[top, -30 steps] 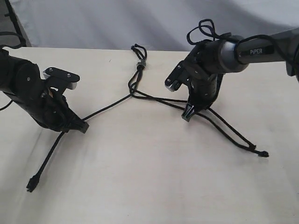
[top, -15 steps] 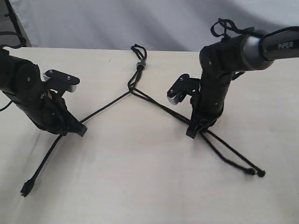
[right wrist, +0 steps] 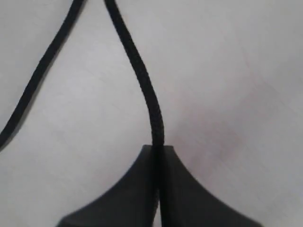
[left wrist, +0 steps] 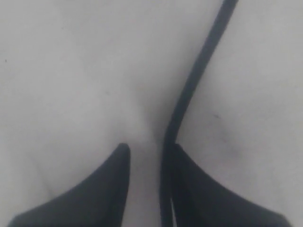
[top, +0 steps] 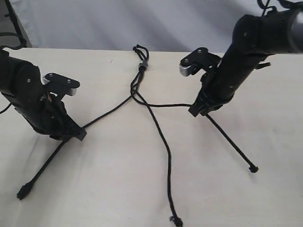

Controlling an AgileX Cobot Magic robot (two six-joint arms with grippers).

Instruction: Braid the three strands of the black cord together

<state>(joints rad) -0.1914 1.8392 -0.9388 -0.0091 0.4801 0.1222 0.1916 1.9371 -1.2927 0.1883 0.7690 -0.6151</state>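
While the right fingers (right wrist: 132,189) pinch the right strand (right wrist: 142,90) of the black cord (top: 141,66), the left fingers (left wrist: 104,194) stand spread, the left strand (left wrist: 188,90) lying between them.

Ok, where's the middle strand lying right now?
Exterior view: the middle strand lies loose on the table between the left gripper and the right gripper, its tip at the picture's bottom edge.

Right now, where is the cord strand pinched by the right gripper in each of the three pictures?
Exterior view: the strand runs from the crossing below the knot, through the right gripper, and out to its tip on the right.
Left wrist view: not in it; a different strand shows there.
Right wrist view: the strand runs straight into the shut right gripper.
Shared landmark: the pale table, seen in all three.
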